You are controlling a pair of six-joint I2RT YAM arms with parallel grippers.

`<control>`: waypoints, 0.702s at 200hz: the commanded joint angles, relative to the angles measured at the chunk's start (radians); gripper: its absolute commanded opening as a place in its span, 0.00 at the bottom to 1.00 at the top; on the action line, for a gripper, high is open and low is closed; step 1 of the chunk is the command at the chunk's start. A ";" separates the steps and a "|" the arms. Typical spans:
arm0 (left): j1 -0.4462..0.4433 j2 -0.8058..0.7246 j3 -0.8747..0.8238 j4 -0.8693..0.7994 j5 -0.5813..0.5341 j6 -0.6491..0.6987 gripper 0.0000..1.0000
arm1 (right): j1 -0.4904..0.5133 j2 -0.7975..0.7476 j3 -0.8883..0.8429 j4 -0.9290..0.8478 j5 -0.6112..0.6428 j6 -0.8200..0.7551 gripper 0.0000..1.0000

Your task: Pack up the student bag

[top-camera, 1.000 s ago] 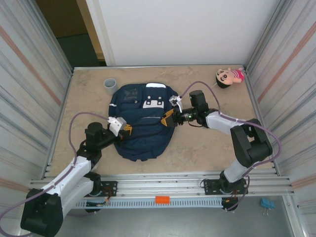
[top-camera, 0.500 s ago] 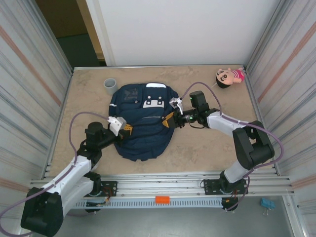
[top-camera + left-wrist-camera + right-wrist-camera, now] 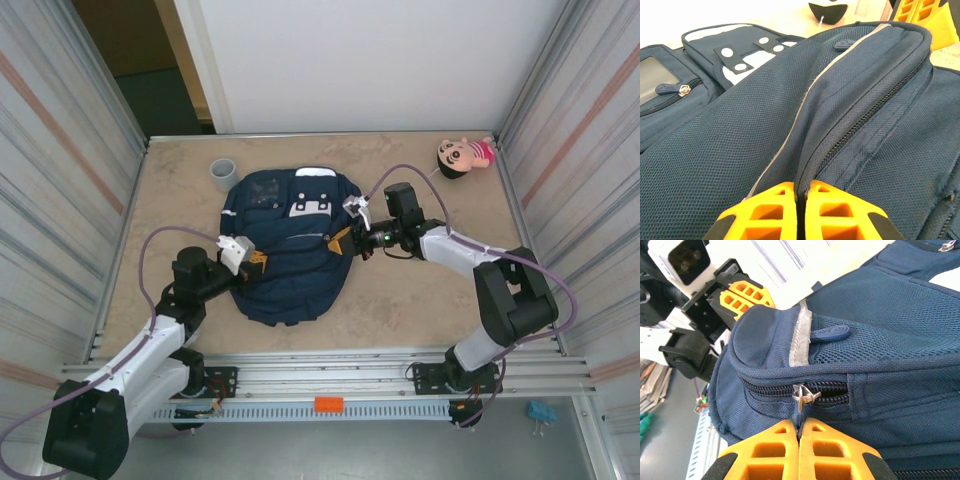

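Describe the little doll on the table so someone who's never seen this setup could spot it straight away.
Start at the beige table, then look past the navy student bag to the far right corner. The doll lies there: black hair, pale face and pink clothes, unlike the plain grey cup at the far left.

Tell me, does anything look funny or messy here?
Nothing is spilled or torn. The doll lies on its side in the far right corner, away from the bag, and a small blue clip sits past the near rail, off the table.
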 commanded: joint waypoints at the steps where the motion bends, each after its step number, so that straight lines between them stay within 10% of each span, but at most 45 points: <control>1: 0.006 -0.020 0.060 0.060 -0.024 -0.031 0.00 | 0.041 -0.069 -0.005 0.009 0.010 0.011 0.00; 77: 0.007 -0.029 0.063 0.072 0.019 -0.031 0.00 | 0.060 -0.023 0.008 0.056 0.064 0.062 0.18; 140: 0.008 -0.055 0.079 -0.027 -0.054 0.018 0.00 | 0.040 -0.074 0.037 -0.127 0.216 -0.017 0.00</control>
